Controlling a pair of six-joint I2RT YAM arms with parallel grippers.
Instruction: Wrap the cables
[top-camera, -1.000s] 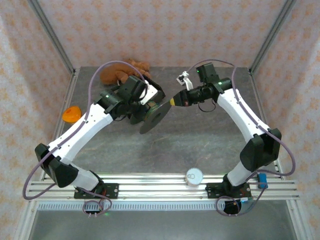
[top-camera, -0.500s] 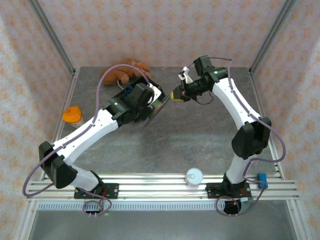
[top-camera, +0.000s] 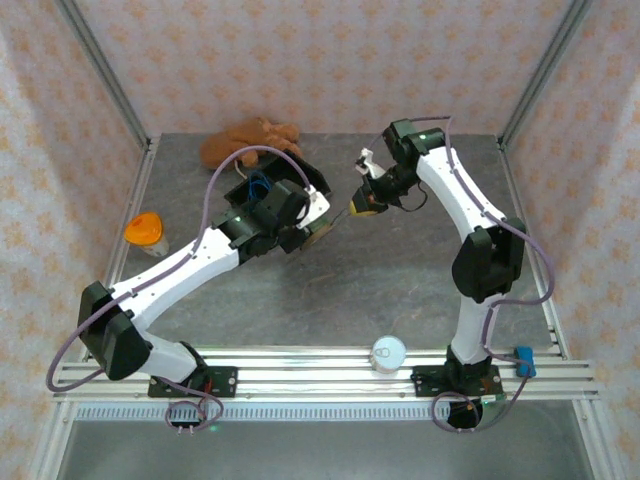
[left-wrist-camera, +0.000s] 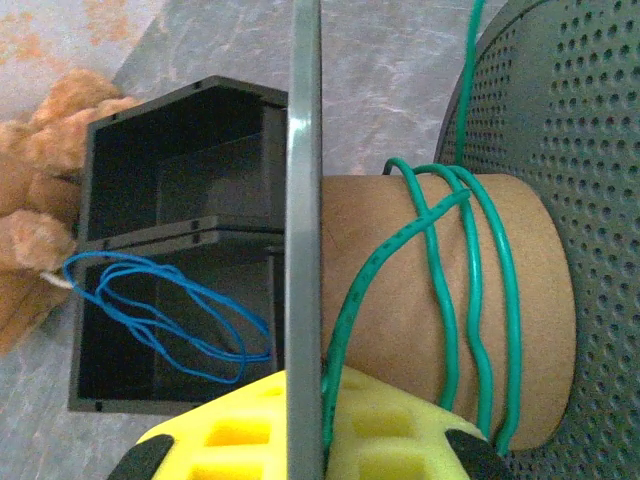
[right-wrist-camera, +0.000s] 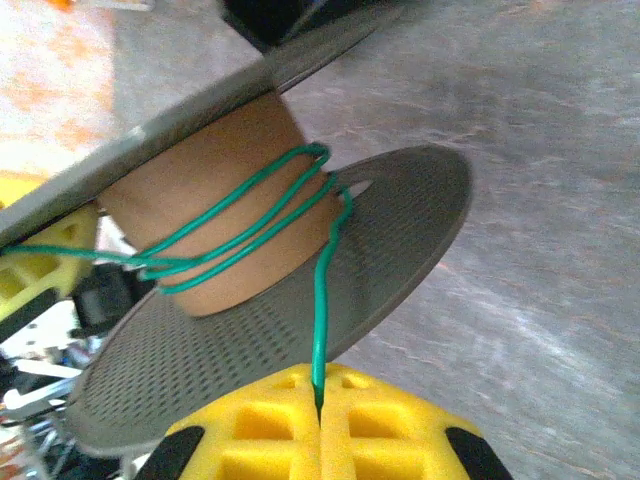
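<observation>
A white cup (top-camera: 388, 352) stands nearest, by the arms' bases. Farther up the desk (top-camera: 400, 290), the left fingers (left-wrist-camera: 270, 435) are clamped on the rim of a grey spool (left-wrist-camera: 303, 150), whose brown core carries several turns of green cable (left-wrist-camera: 470, 300). The right fingers (right-wrist-camera: 290, 420) are pressed together on a strand of it. Behind, blue cable (left-wrist-camera: 150, 310) lies coiled in a black box (left-wrist-camera: 180, 120), just beside a plush toy (top-camera: 248, 140).
</observation>
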